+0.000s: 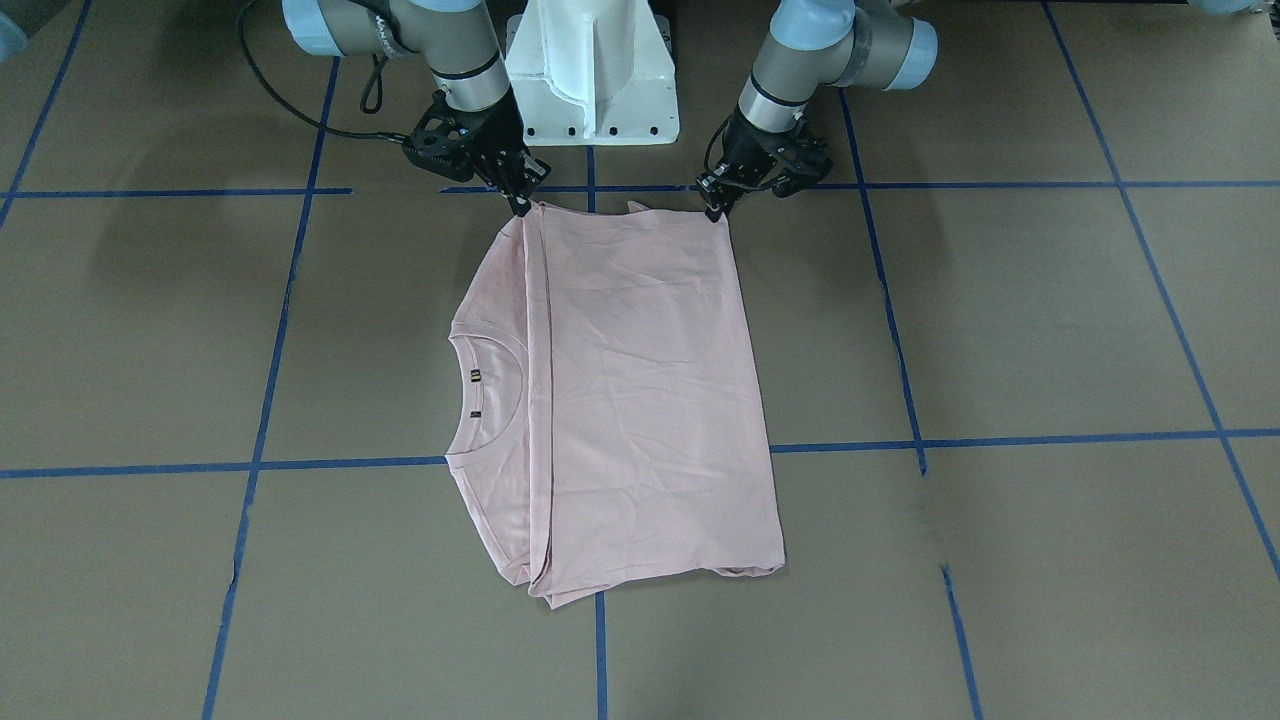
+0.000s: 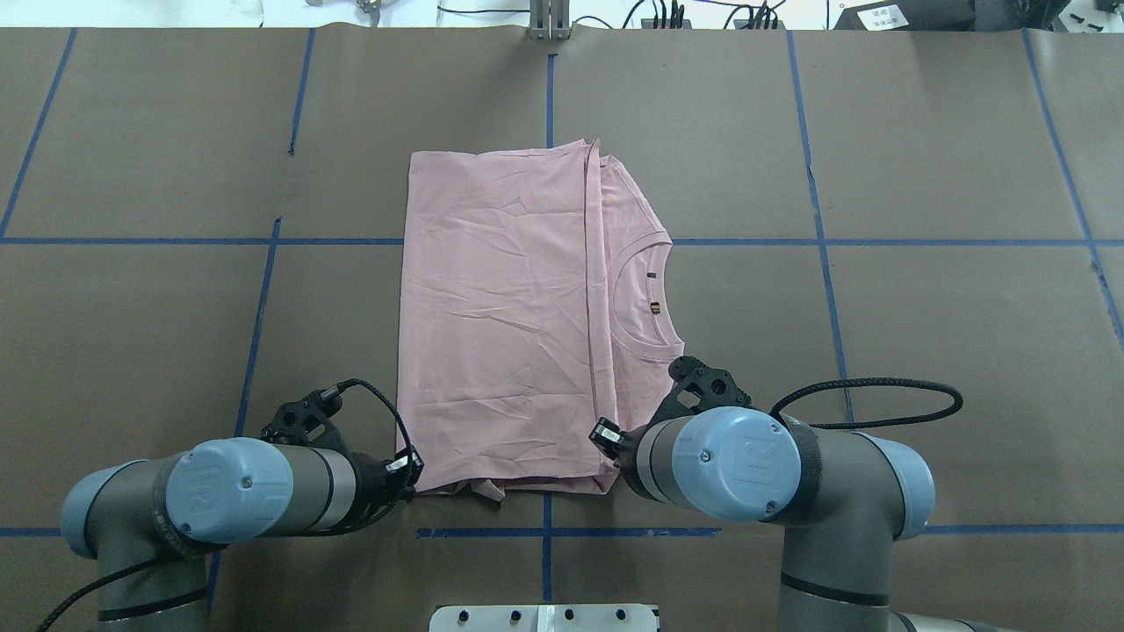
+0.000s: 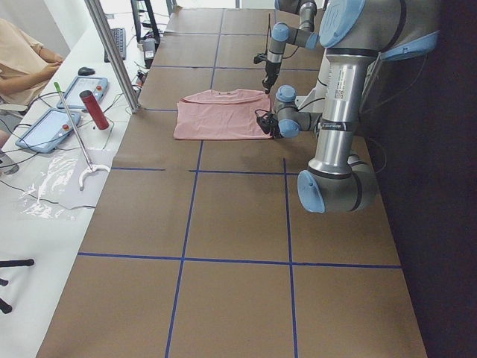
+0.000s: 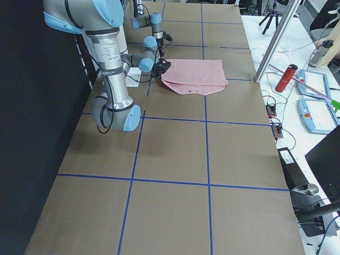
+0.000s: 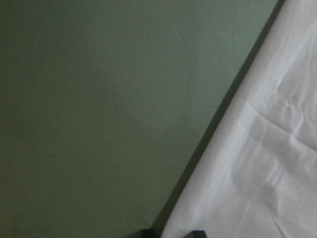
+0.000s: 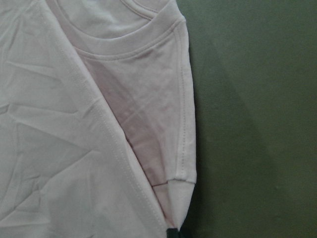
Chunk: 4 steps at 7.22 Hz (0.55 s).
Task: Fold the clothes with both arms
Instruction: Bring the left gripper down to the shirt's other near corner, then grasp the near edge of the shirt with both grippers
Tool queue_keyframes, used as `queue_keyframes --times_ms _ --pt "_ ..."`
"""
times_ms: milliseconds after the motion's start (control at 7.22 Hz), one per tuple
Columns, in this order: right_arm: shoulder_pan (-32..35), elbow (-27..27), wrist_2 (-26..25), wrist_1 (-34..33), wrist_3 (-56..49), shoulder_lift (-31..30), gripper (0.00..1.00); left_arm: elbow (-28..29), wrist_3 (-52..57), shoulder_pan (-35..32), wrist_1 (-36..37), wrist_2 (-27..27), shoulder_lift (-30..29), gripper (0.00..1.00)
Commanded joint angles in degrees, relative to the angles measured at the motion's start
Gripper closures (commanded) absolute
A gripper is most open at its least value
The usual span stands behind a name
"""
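Brown desk [image 1: 1000, 330], gridded with blue tape [image 1: 1000, 440]. The pink T-shirt [image 1: 640, 380] lies flat at the desk's centre, plain side up. One panel is already folded over, leaving the collar [image 1: 487, 385] exposed beside it. The left pincer [image 1: 715, 208] and right pincer [image 1: 521, 203] each sit at a corner of the edge nearest the robot, fingers drawn together and apparently nipping the cloth. Judgement: the paired corner holds keep that edge straight, ready to carry it over to the far edge.
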Motion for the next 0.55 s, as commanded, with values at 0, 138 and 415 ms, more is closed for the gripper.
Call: queue_keyframes --times_ms 0,138,415 --pt "0.09 0.08 0.00 -0.08 0.09 -0.25 1.00 -1.18 -0.13 0.06 0.15 0.00 -0.07 1.00" --pt "-0.09 1.39 -0.35 -0.08 0.61 -0.95 1.00 -3.53 -0.13 -0.11 0.33 -0.09 0.02 1.00" --pt "-5.07 14.94 -3.58 -6.26 6.38 -6.20 1.00 -17.80 -0.75 -0.12 12.73 -0.70 0.46 1.00"
